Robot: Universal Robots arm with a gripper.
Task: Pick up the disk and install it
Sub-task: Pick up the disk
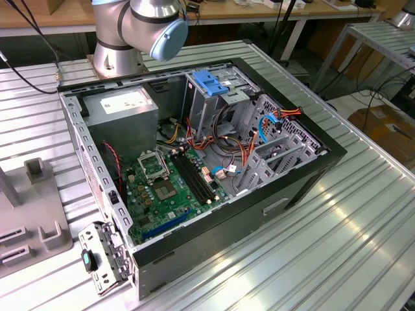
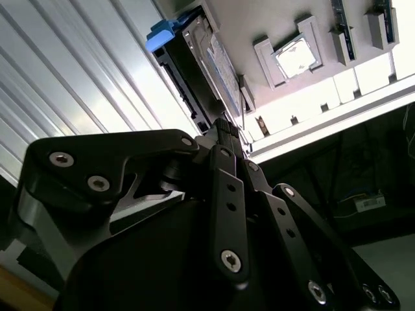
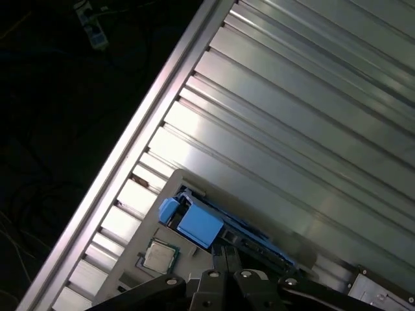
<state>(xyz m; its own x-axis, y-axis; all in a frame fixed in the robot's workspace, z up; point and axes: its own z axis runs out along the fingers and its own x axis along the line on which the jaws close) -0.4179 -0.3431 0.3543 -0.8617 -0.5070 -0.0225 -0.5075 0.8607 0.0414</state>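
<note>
Disk [image 2: 219, 61] label and power supply [image 1: 123, 107] label both carrying print too small to read; disk standing on edge in a grey fixture plate [image 2: 259, 19] just beside a processor chip [image 2: 295, 57]; gripper [image 2: 224, 127] hovering at the disk's near end, partly hiding it; clenched or released: clenched, on nothing; open computer case [image 1: 305, 172] lying on the ribbed table [image 1: 337, 246].
</note>
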